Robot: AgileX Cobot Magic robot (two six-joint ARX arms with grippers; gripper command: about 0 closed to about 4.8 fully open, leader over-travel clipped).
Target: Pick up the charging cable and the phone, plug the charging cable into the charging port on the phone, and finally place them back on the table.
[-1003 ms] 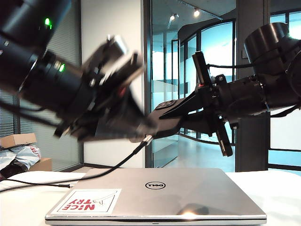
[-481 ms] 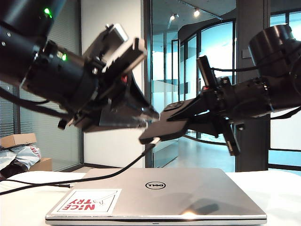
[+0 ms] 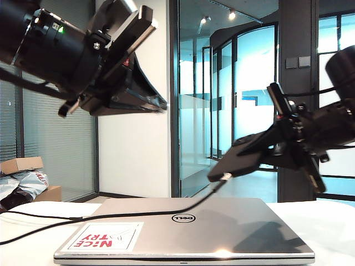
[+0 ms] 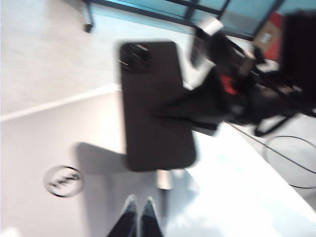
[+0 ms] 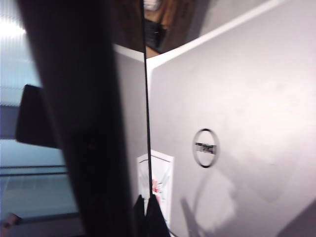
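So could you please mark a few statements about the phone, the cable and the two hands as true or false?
1. The charging cable is plugged into the end of the phone. True.
2. The left hand grips the cable. False: it is shut on nothing, up high and apart from the cable.
3. The phone lies flat on the laptop. False: the right hand holds it in the air above the laptop.
4. The laptop's lid is closed. True.
5. The cable runs from the phone across the laptop's lid towards the left arm's side. True.
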